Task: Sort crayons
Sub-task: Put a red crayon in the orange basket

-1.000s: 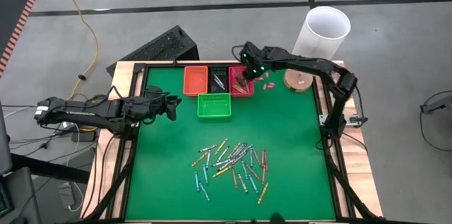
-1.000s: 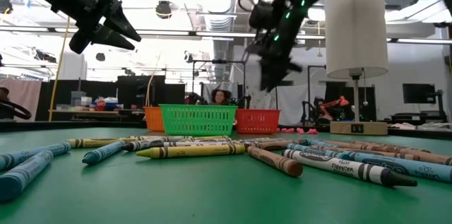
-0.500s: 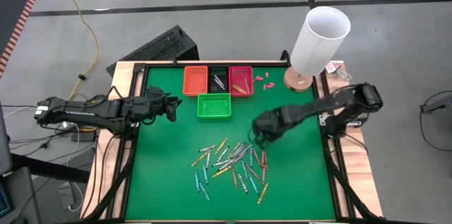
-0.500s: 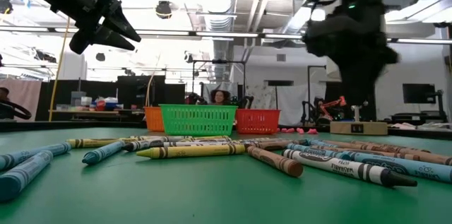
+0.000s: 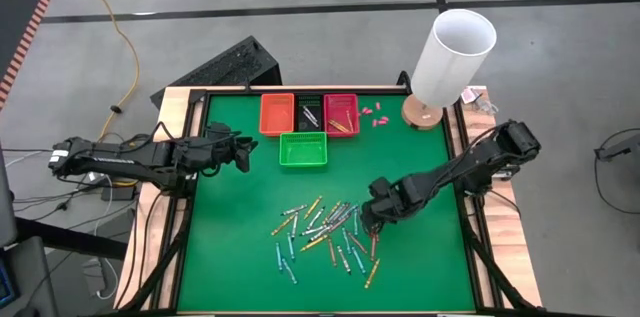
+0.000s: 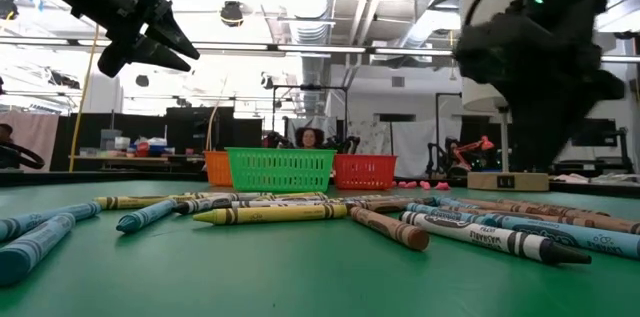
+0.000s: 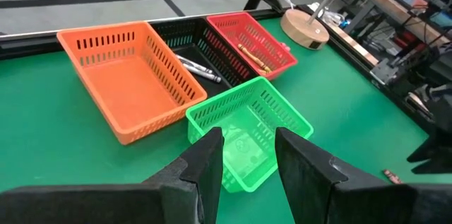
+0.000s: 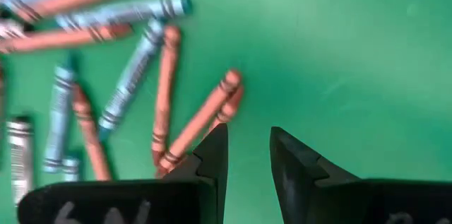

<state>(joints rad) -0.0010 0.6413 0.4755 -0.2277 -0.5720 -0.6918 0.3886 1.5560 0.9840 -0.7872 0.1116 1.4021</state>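
The right gripper (image 5: pixel 372 219) hangs low over the right side of the crayons (image 5: pixel 328 234), its 2 fingers (image 8: pixel 212 155) spread a little with nothing between them; in the right wrist view a pair of reddish-brown sticks lies just beyond the fingertips, untouched. Its arm reaches in from the right edge of the tabletop (image 5: pixel 240 227).

The left gripper (image 5: pixel 241 153) waits above the left edge of the table, level with the green basket (image 5: pixel 303 149), its fingers (image 7: pixel 209 162) parted with a clear gap and empty.

The crayons lie loose in 1 scattered heap on the green mat, nearer the front edge than the back and slightly right of centre: blue-teal, orange-yellow, grey-white and reddish-brown sticks, some crossing each other.

Along the back edge stand 3 baskets in a row: orange (image 5: pixel 277 113), black (image 5: pixel 310 112) and red (image 5: pixel 341 113). The green basket sits just in front of them. The black basket holds a few grey-white sticks, the red one a few reddish ones.

Near the back right corner stands a lamp (image 5: pixel 455 52) on a round wooden base, with a few small pink bits (image 5: pixel 373 115) between it and the red basket.
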